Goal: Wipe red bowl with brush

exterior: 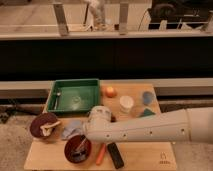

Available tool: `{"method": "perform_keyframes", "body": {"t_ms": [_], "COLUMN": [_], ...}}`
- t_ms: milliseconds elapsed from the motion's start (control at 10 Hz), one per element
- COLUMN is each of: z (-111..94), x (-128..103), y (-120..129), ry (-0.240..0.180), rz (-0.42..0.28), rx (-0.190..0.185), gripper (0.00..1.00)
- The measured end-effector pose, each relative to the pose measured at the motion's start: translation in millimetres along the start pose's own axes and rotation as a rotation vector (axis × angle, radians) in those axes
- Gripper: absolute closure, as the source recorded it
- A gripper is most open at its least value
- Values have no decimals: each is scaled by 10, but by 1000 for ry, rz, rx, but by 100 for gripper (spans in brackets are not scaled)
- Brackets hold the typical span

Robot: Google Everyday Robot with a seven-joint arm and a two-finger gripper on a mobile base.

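The red bowl (77, 150) sits at the front left of the wooden table. A dark, slim thing that looks like the brush (80, 145) lies inside it, handle leaning toward the far rim. My gripper (80, 135) is at the end of the pale arm that reaches in from the right. It is just over the bowl's far rim, and the wrist (100, 120) mostly hides it. I cannot tell whether it holds the brush.
A dark maroon bowl (43, 125) with pale items stands at the left. A green tray (75, 82) is at the back. An orange stick (101, 154) and a black bar (115, 155) lie right of the red bowl. An orange ball (110, 92), white cup (126, 103) and blue items (148, 97) are behind the arm.
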State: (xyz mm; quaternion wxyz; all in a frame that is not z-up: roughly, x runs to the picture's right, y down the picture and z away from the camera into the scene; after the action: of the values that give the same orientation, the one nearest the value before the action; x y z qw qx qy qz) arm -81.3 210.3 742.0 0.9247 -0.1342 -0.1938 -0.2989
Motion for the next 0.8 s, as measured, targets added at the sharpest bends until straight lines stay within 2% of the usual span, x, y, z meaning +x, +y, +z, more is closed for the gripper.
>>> {"method": "perform_keyframes", "body": {"t_ms": [400,800], "z": [1,106], "x": [108,46], "y": [-113,-320], "ry": [30,32], "rz": [-4,-34], "rx": [17,29], "gripper": [100,100]}}
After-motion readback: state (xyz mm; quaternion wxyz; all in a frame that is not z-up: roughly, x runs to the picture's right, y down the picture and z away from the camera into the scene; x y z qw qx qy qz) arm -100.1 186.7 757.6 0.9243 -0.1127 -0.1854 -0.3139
